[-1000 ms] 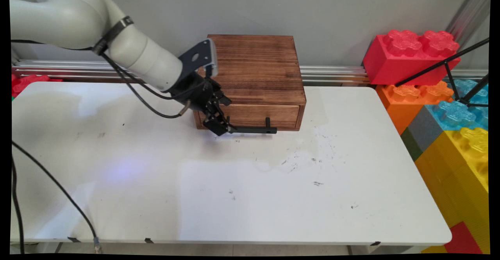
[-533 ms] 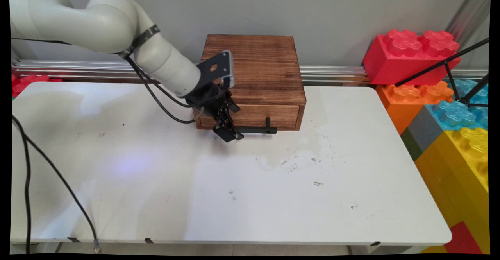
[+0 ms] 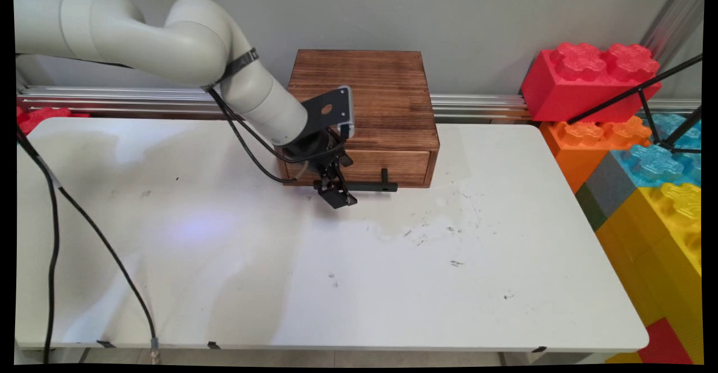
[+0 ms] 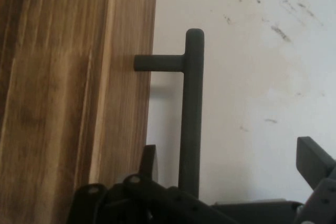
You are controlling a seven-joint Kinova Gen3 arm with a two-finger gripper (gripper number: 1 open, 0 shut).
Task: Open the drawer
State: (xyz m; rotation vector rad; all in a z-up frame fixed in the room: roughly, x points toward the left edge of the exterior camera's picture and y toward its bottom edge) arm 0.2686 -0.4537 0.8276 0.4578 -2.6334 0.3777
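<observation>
We take the wooden drawer box (image 3: 364, 101) as our landmark; it stands at the far edge of the white table (image 3: 336, 283), against the wall. To its left we see the white arm (image 3: 168, 53) reaching in from the upper left, with black cables (image 3: 247, 148) looping below it toward the box's front left corner. Another black cable (image 3: 101, 244) hangs down over the table's left part, well to the left of the box.

At the box's front face, the drawer (image 3: 387, 162) sits pushed in, and its black bar handle (image 3: 370, 185) runs along in front of it, held off the wood by a short post (image 4: 157, 62). The gripper (image 3: 338, 195) hangs at the left end of this handle, low over the table just before the box.

In the hand view the wooden box (image 4: 68, 98) fills the left side. The handle (image 4: 191, 114) runs up the middle, and its near end passes down between the two fingers. One finger (image 4: 148, 163) lies in the gap between the bar and the wood, the other finger (image 4: 314, 161) stands well off on the bar's far side. So we see the pincer spread wide, straddling the bar without clamping it.

To the right of the box, beyond the table's edge, we see big toy bricks (image 3: 617, 132) stacked in red, orange, blue and yellow, with a black tripod (image 3: 662, 109) in front of them.
</observation>
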